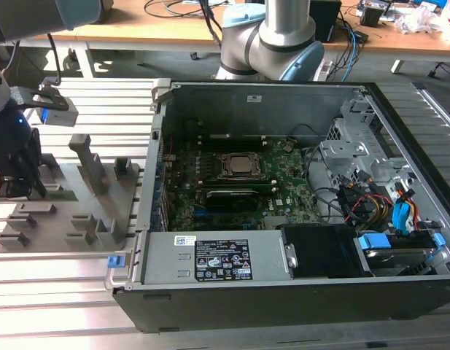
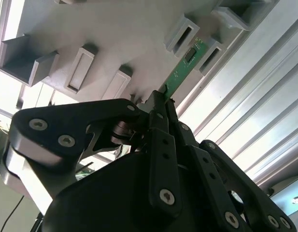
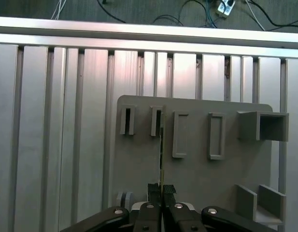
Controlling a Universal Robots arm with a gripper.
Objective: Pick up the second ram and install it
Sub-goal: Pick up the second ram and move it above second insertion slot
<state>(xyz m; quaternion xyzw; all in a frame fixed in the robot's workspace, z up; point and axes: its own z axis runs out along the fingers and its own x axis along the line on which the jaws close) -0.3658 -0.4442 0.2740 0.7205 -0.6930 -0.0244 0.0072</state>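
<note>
The second ram (image 2: 186, 63) is a thin green stick, and my gripper (image 2: 161, 101) is shut on its near end. Its far end reaches the narrow slots of the grey holder tray (image 2: 129, 38); I cannot tell whether it still sits in one. In the first wrist view the ram (image 3: 161, 154) shows edge-on, running from the gripper (image 3: 161, 187) toward a slot on the tray (image 3: 197, 169). The exterior view has the gripper (image 1: 19, 182) low over the tray (image 1: 64, 219) at that view's left, well apart from the open computer case.
An open computer case (image 1: 166, 251) lies at the exterior view's right with the green motherboard (image 1: 283, 193) inside, plus cables and drive bays. Upright grey posts (image 1: 86, 157) stand on the tray. Ribbed aluminium table (image 1: 57, 292) surrounds both. The arm's base (image 1: 272, 44) is behind the case.
</note>
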